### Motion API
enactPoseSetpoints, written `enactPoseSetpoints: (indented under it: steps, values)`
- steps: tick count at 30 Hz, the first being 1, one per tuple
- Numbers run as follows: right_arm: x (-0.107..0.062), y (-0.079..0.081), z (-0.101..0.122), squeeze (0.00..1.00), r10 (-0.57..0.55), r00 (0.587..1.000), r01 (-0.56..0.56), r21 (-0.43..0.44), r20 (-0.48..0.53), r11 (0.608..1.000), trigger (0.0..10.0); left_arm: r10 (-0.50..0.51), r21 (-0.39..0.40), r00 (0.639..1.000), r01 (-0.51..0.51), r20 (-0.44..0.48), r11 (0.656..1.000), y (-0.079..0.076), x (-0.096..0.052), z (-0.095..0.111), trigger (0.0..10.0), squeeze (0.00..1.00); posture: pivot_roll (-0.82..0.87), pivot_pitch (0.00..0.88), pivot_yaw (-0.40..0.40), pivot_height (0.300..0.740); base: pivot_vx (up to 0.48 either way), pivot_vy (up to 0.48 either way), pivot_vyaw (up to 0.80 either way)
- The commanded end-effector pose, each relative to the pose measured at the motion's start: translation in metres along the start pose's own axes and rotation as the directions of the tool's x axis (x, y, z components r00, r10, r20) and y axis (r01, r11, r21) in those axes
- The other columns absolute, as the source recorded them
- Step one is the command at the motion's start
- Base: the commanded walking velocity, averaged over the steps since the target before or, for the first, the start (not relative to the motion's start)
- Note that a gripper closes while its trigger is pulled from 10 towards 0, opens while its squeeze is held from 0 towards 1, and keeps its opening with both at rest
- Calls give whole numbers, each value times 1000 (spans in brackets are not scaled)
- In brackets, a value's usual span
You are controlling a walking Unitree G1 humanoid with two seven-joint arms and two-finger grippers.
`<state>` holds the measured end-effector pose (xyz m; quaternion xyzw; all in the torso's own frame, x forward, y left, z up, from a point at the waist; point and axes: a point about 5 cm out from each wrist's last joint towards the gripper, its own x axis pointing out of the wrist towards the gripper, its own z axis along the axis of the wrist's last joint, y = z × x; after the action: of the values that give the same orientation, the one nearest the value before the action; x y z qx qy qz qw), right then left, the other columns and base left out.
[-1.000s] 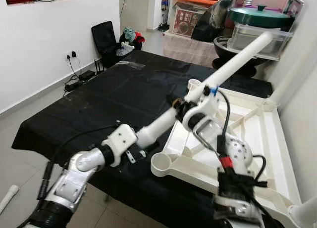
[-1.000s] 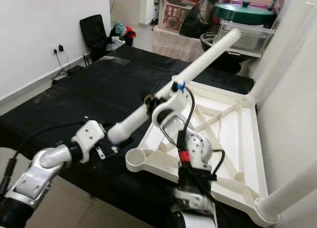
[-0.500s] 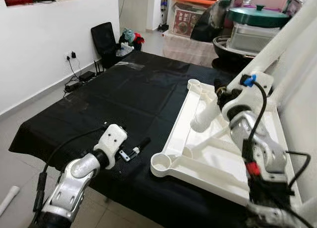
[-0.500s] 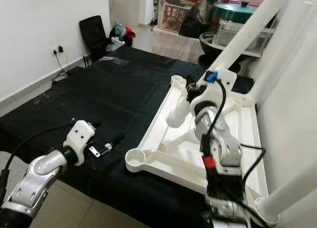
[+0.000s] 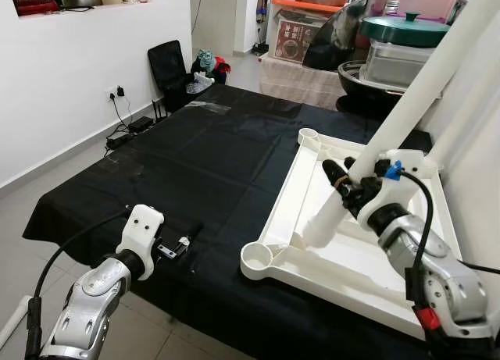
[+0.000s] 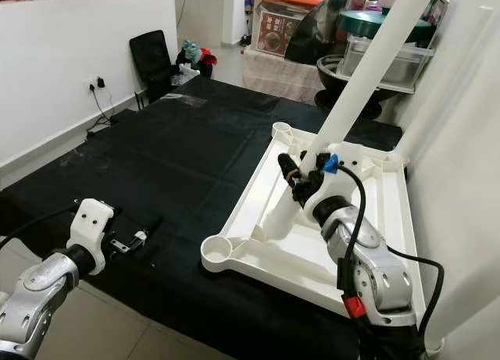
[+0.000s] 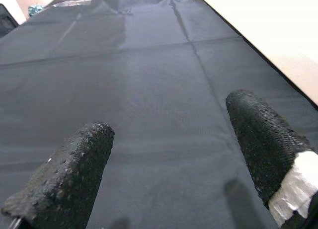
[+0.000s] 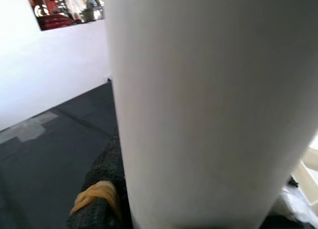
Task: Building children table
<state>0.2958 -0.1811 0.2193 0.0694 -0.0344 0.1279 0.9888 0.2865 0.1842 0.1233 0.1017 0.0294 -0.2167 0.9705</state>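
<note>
- Left eye view: leg, a long white tube, now carried by the right end effector alone; a second ago held near its lower end and middle and slanting up across the bench, now raised steeply, lower end over the upturned tabletop. Left end effector let go, drawn back to the near bench edge, fingers apart and empty. Judged: handover done, leg being stood up for seating into a corner socket.
- Right eye view: same scene. Leg clamped near its lower third by the right end effector; lower tip just above the inner rib of the tabletop, not yet in the near socket nor the far socket. Tabletop white, ribbed underside up, lying flat on the black cloth at the right of the bench.
- Left wrist view: two black fingers spread wide, black cloth between them, nothing gripped.
- Right wrist view: smooth, unmarked white leg close against the lens; one black finger with an orange band pressed to its side, closed on the tube.
</note>
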Motion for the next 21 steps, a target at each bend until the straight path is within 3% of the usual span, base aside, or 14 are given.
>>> enactPoseSetpoints:
  steps: [1, 7, 11, 21]
  values:
    - [-2, 8, 6, 0, 42, 998, -41, -1, 39, 999, 0, -17, -14, 1000, 16, -7, 1000, -6, 0, -1, 10000, 0, 45, 0, -88, 740, 0, 0, 0]
    - [-3, 18, 5, 0, 63, 997, -65, 34, 48, 997, 0, -30, -48, 1000, 30, -2, 998, -19, 4, -1, 10000, 0, 42, 0, -88, 740, 0, 104, -160]
    - [-4, 19, 2, 0, 53, 998, -55, 69, 33, 996, 0, -25, -71, 1000, 25, 3, 997, -21, 6, 2, 10000, 0, 45, 0, -91, 740, 0, 480, -800]
    - [-2, 19, 2, 0, 65, 997, -67, 61, 39, 996, 0, -11, -82, 1000, 11, 7, 997, -17, 8, 4, 10000, 0, 46, 0, -93, 740, 0, 480, -800]
